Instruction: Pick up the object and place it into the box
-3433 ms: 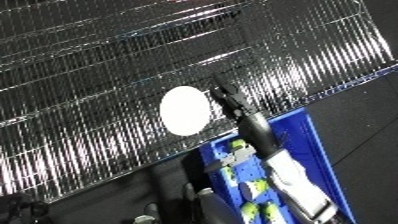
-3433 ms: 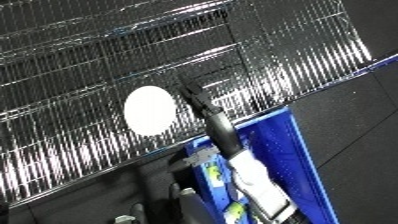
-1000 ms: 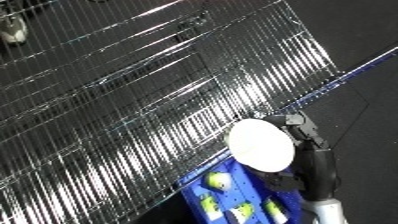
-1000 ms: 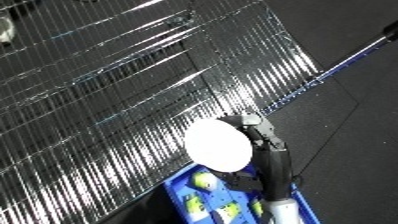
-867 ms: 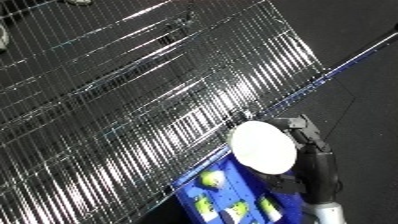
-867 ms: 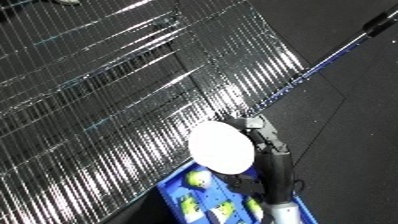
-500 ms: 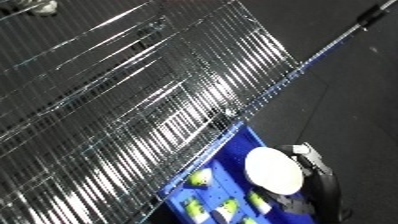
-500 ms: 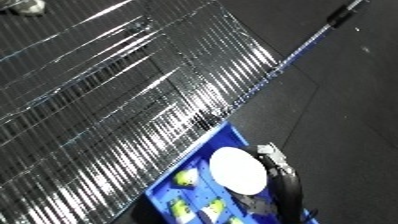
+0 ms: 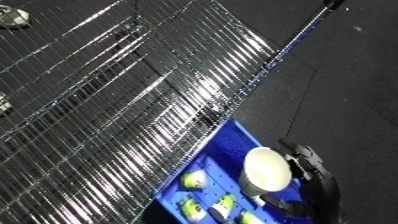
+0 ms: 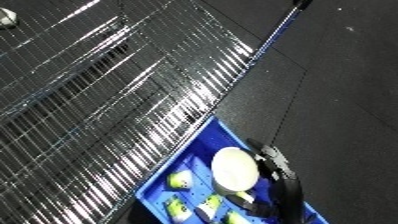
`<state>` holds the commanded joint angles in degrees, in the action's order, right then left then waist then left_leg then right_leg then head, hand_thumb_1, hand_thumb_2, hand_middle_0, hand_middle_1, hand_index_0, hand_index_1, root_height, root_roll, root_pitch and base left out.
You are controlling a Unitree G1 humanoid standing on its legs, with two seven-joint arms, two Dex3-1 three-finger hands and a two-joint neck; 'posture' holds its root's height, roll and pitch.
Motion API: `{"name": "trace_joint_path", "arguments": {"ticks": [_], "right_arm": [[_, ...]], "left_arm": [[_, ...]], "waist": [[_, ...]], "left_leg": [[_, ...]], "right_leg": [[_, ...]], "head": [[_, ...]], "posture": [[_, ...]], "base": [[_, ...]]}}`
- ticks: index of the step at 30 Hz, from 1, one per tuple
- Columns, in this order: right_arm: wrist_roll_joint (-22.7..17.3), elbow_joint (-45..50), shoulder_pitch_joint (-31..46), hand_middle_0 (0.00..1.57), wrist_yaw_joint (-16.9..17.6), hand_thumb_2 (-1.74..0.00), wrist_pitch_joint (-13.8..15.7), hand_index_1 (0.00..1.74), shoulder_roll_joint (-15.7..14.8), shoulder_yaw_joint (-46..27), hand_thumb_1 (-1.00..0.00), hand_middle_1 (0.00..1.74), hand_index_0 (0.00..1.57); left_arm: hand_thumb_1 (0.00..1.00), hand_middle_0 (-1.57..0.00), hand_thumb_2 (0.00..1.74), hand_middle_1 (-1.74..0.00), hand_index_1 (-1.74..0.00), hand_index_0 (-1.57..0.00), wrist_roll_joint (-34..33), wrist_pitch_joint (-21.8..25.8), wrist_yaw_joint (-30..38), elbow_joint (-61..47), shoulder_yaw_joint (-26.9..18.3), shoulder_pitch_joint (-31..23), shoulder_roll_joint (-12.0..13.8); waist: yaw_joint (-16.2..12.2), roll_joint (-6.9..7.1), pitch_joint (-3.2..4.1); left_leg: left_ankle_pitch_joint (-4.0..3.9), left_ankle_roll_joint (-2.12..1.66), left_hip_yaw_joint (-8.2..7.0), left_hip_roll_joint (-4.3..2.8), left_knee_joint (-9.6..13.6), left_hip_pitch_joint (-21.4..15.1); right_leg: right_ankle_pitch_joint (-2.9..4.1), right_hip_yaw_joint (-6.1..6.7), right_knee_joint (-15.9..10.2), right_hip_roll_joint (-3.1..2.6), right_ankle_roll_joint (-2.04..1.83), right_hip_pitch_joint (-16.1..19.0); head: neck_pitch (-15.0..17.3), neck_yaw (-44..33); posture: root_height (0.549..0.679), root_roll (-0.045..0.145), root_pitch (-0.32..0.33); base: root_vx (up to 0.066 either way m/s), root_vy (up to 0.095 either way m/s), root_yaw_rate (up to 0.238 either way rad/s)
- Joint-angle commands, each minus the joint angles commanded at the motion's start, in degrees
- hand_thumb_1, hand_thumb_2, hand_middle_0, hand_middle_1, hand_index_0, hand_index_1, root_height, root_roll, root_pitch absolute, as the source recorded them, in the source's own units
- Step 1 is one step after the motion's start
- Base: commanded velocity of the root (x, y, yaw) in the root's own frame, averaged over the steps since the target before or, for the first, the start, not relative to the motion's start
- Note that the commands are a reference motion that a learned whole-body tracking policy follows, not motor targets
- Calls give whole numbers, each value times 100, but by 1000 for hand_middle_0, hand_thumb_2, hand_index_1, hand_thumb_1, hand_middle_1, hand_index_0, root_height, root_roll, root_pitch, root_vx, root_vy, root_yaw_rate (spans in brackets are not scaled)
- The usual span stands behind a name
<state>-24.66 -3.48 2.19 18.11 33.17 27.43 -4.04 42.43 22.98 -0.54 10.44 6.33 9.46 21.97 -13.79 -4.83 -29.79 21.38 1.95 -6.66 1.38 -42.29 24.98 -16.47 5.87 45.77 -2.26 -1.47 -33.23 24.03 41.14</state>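
Left eye view showed the round, smooth, off-white cup-like object [image 9: 266, 171] over the open blue plastic bin [image 9: 216, 151], its broad pale face turned up toward the camera and its lower edge hidden, so whether it touched the bin's contents could not be told. The object lay just to the view's left of the black right hand [image 9: 305, 165], whose dark fingers were spread open beside it, letting it go; the hand came in from the lower right, and it was the only hand showing, the left one being out of both views. The object had no clear long axis. Below it in the bin sat several small yellow-green rounded items [image 10: 181, 180] on the blue floor. The bin's wall looked rigid and glossy. Beyond it stretched a shiny wire-mesh shelf [image 9: 115, 100] of thin parallel rods, edged by a blue rail, with dark matte flooring [image 10: 346, 100] to the right. Judged from this, release was under way
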Motion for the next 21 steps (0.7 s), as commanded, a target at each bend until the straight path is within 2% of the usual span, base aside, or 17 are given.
{"name": "trace_joint_path", "arguments": {"ticks": [6, 12, 21], "right_arm": [[151, -22, -106, 0, 104, 0, -122, 0, -43, 116, 0, 0, 0], [92, -14, -117, 0, 44, 0, -217, 0, -62, 141, 0, 0, 0], [99, 7, -134, 0, -62, 0, -274, 0, -58, 180, 0, 0, 0]], "left_arm": [[1000, -1570, 1740, -1740, -1740, -1570, -15, 17, 26, 76, 53, 57, -43], [1000, -1570, 1740, -1740, -1740, -1570, -9, 39, 28, 93, 39, 52, -50], [1000, -1570, 1740, -1740, -1740, -1570, 33, 22, 34, 80, 32, 43, -33]], "waist": [[75, -13, 0], [106, -3, 0], [132, 15, 0]], "left_leg": [[-54, -17, 55, 42, 73, 14], [-92, -31, 81, 54, 104, 17], [-104, -38, 108, 58, 86, 28]], "right_leg": [[-4, -19, 16, -6, 16, -17], [8, -38, -3, 0, 21, -7], [2, -56, 10, 4, 30, 11]], "head": [[49, 10], [59, -40], [71, -56]], "posture": [[631, 91, 83], [632, 92, 84], [632, 91, 81]], "base": [[4, -2, 53], [4, -3, 31], [4, -3, 13]]}}
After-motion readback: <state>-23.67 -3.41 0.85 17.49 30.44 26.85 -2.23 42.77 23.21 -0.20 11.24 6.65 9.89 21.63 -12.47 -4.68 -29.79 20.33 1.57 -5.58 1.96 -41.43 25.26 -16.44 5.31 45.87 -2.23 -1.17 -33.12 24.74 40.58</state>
